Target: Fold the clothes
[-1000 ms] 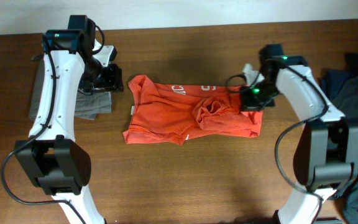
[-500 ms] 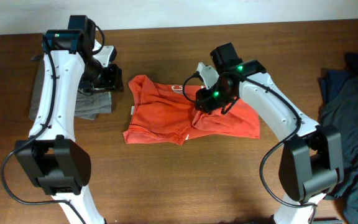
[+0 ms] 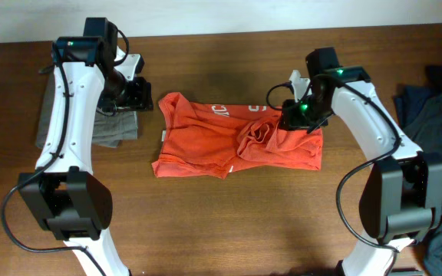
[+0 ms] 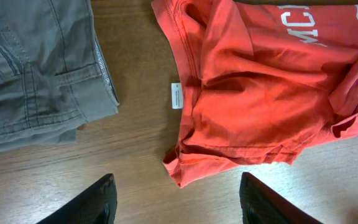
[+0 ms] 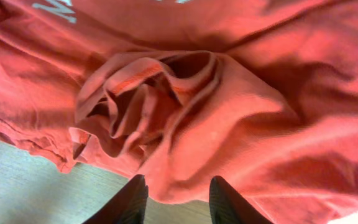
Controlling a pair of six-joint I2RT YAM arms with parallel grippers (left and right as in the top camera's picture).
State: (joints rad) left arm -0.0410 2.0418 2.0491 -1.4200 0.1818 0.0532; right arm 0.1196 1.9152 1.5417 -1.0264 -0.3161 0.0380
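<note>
At worktop centre: shirt part-folded, bunch outstanding

At the middle of the worktop [image 3: 229, 222] the orange-red T-shirt [image 3: 206, 146] lies doubled into a rough rectangle, white lettering uppermost. A crumpled bunch [image 3: 258, 136] sits right of centre and the edges are uneven; this fold is judged incomplete. Right end effector [image 3: 294, 115] hovers over the shirt's upper right, jaws partly apart, nothing visibly pinched between them. Left end effector [image 3: 136, 93] hangs above bare wood just off the shirt's left edge, jaws wide, empty. Grey-brown garment [image 3: 113, 129] lies folded at far left, judged done. Dark blue-grey garments [image 3: 436, 115] lie heaped at the right edge, unfolded. Outstanding: flatten the bunch, complete the shirt, fold the heap
</note>
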